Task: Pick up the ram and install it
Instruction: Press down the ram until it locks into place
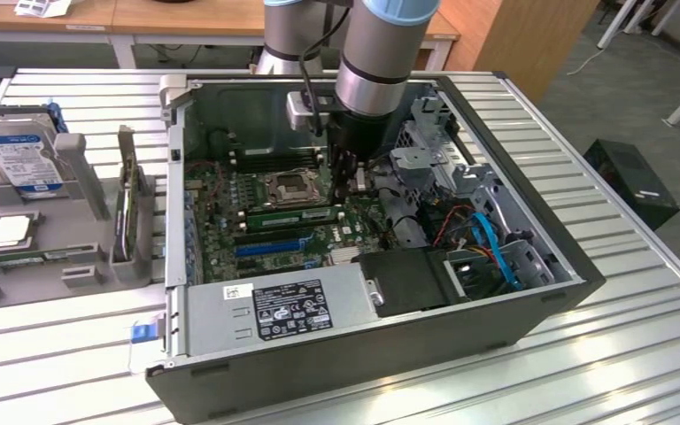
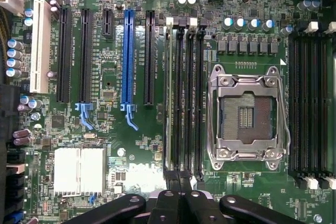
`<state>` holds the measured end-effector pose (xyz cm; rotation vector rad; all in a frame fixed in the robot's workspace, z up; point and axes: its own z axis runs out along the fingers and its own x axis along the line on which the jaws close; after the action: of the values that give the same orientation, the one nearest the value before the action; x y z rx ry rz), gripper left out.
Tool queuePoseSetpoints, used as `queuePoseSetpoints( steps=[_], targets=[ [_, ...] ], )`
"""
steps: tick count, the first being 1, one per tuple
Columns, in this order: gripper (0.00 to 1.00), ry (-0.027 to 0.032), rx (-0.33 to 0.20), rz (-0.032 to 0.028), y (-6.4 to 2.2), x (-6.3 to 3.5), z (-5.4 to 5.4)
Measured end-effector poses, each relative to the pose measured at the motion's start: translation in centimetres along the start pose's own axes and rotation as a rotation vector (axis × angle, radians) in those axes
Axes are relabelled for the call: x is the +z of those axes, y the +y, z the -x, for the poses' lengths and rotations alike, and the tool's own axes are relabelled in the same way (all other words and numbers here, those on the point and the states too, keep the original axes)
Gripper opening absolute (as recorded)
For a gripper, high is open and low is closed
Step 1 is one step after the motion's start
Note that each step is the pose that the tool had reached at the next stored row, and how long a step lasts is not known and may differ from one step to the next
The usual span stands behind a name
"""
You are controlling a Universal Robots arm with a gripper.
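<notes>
**A:** What is hard to make out here?

**B:** Mostly the black metal fingers (image 2: 178, 199). In the exterior view the grey robot arm (image 1: 375, 53) reaches down into the open black computer case (image 1: 552, 292), and its wrist covers them. In the wrist view their tips are in view at the bottom centre.

**A:** How do they stand?

**B:** Pressed together, with no gap and nothing gripped between them.

**A:** And the ram?

**B:** The long, thin green ram stick (image 1: 297, 215) stands on edge in a black memory slot, running away from the fingers. Its near end lies right under them. I cannot tell whether they touch it.

**A:** What sits beside it?

**B:** The square silver processor socket (image 2: 247, 116) is just to one side of the fingers. The long blue expansion slot (image 2: 127, 56) and a ribbed silver heat sink (image 2: 79, 169) are on the other side, farther off. The far corners of the large green motherboard (image 2: 157, 145) run out of frame.

**A:** What about the surface?

**B:** The case rests on a slatted silver metal surface (image 1: 623, 354). Well away from the fingers, a grey plastic holder (image 1: 74, 177) carries a hard drive with a blue and white label (image 1: 21, 159); its label text is unreadable.

**A:** And the room?

**B:** There are light wooden desks (image 1: 187, 13) behind the arm and a grey floor with a small black box (image 1: 629, 181) on it.
</notes>
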<state>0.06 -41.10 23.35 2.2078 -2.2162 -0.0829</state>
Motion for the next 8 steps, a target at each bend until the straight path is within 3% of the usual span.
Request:
queuePoseSetpoints(
  steps=[8],
  targets=[
    [0.11, -0.0001, 0.000, 0.0000, 0.00, 0.17, 0.05]
  ],
)
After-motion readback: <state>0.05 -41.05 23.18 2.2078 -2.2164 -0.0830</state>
